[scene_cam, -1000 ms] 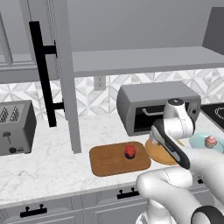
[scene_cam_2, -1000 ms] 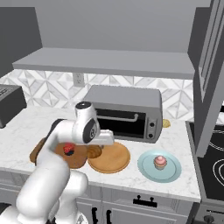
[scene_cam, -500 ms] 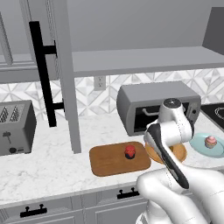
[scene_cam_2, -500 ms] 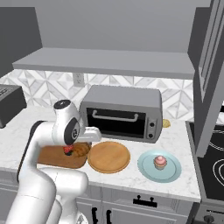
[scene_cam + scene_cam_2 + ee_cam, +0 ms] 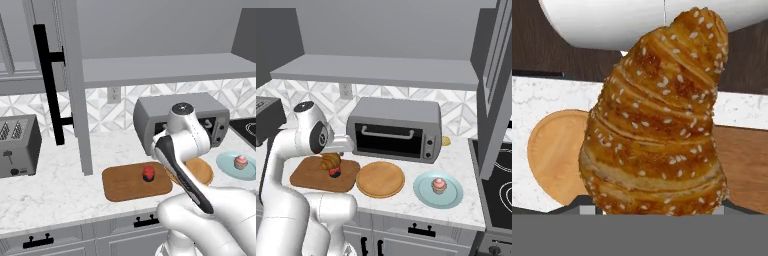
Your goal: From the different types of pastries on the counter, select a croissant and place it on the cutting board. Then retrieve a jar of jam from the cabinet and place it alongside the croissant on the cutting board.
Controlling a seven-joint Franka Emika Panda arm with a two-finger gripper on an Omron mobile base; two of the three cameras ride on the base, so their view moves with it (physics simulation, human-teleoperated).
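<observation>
Since a sec ago arm has swung left off the round wooden plate (image 5: 380,179) to over the cutting board (image 5: 125,182), forearm folded back twd the base. Gripper (image 5: 654,212) sits well above the board, jaws shut on the croissant (image 5: 331,160), which fills hand view (image 5: 657,120). Jar of jam (image 5: 148,173) stands on the board, croissant just above it in right base view, not touching. White marble counter (image 5: 55,192) also carries toaster oven (image 5: 393,130), toaster (image 5: 17,145), cupcake (image 5: 439,185) on blue plate. Cabinet (image 5: 70,85) door hangs open.

Light: even, soft, no clear source.
Shadows: faint under the cutting board (image 5: 137,181).
Glare: none.
Focus: sharp, though the close croissant (image 5: 654,120) looks slightly soft.
</observation>
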